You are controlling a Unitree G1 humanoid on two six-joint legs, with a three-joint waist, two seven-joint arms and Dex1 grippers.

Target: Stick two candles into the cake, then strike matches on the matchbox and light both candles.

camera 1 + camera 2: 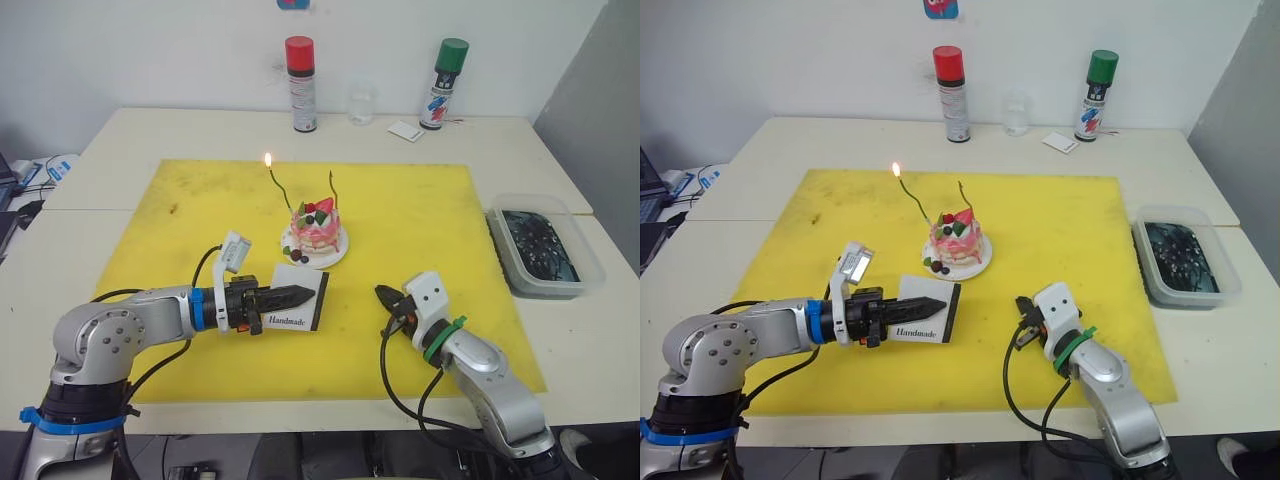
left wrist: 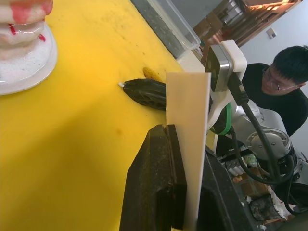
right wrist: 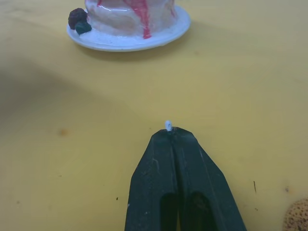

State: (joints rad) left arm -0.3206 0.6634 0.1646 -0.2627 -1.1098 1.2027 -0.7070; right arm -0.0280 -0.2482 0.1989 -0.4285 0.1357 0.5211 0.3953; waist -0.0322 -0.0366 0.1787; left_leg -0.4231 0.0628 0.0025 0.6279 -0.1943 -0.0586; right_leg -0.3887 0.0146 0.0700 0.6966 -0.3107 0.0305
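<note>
My left tool (image 1: 300, 296) is clamped on the matchbox (image 1: 297, 300), holding it upright on edge over the yellow mat (image 1: 420, 215), just in front of the cake (image 1: 315, 228) on its white plate (image 1: 335, 254). Right tool (image 1: 384, 296) is pinched closed w/ a tiny pale match (image 3: 168, 125) tip poking out between the fingers, low over the mat, near the matchbox but apart from it. Both candles stand in the cake: left candle (image 1: 279, 190) lit, flame at top; right candle (image 1: 333, 187) unlit.
</note>
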